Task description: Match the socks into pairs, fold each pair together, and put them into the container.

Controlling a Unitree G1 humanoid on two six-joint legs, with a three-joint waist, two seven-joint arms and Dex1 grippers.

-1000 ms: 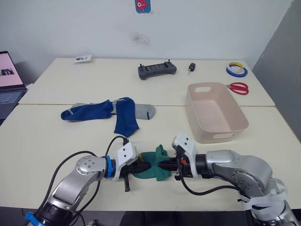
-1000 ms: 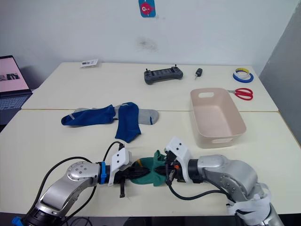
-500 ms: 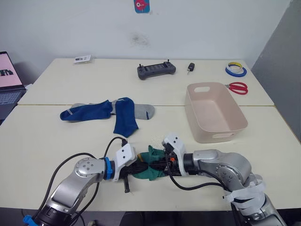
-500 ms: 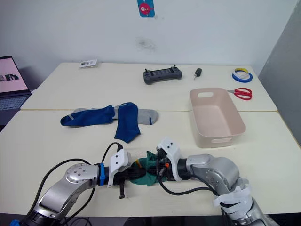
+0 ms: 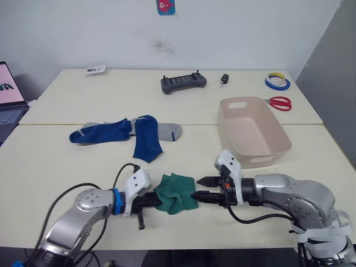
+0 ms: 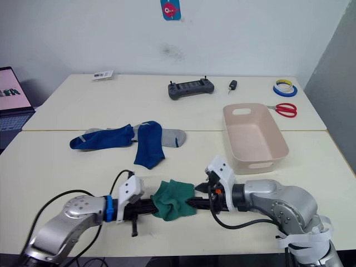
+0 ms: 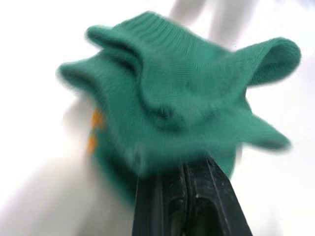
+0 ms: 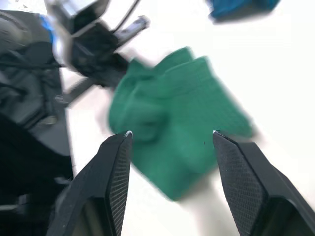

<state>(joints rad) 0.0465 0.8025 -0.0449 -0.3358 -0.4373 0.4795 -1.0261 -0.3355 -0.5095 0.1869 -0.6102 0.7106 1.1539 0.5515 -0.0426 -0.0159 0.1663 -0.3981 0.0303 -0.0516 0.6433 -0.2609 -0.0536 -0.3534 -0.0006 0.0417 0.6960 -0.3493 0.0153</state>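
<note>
A green wad of socks (image 5: 176, 193) is held in my left gripper, just over the near table. In the left wrist view that gripper (image 7: 189, 166) is shut on the wad's near edge (image 7: 172, 108). My right gripper (image 5: 201, 188) is open just to the wad's right, its jaws spread apart from the green cloth (image 8: 172, 118). Two royal blue socks (image 5: 103, 132) (image 5: 147, 140) lie flat further back on the left, over a grey sock (image 5: 170, 130). The pinkish-beige container (image 5: 262, 159) stands empty at the right.
On the far table are a black controller (image 5: 182, 83), a key fob (image 5: 225, 79), tape rolls (image 5: 279, 82), red scissors (image 5: 280, 102) and a card (image 5: 97, 70). A laptop (image 5: 8, 100) is at the far left edge.
My right gripper has let go of the green socks, opened and drawn back to the right. The green wad stays in my left gripper, now more bunched.
</note>
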